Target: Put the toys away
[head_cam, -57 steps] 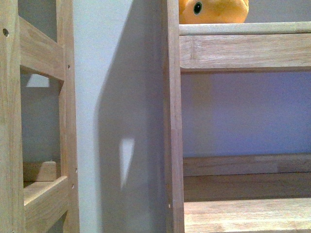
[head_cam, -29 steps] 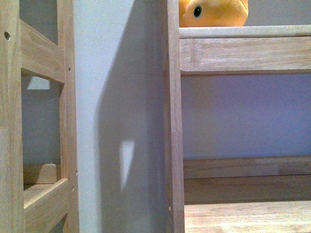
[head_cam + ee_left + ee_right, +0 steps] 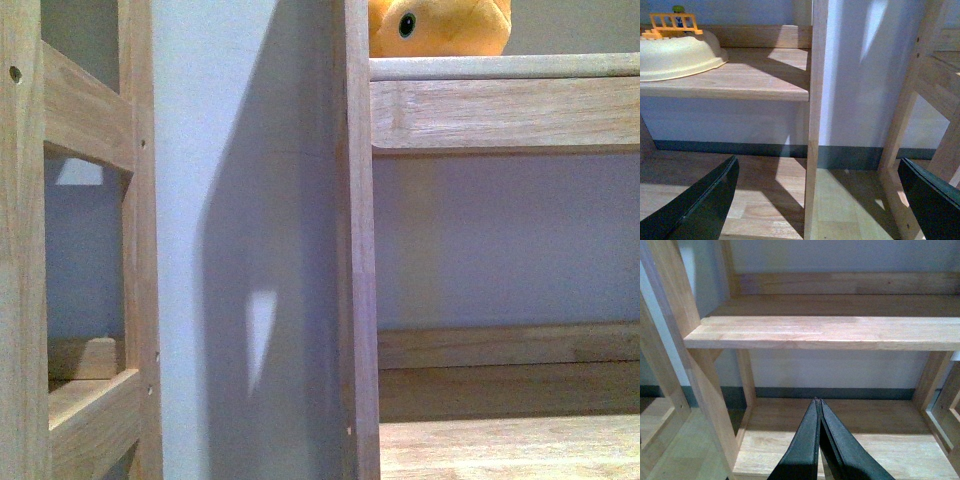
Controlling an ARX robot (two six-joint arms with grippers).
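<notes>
Looks like a home playroom: pale wooden shelves [image 3: 825,332] against a plain wall [image 3: 230,200], plush toy [image 3: 440,25] up top.

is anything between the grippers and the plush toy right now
Can't trace a full path: no view shows a gripper and the plush toy together. The toy sits on the upper shelf, only its lower part in frame. The open left gripper and shut right gripper both face lower shelves, so shelf boards likely lie between them.
</notes>
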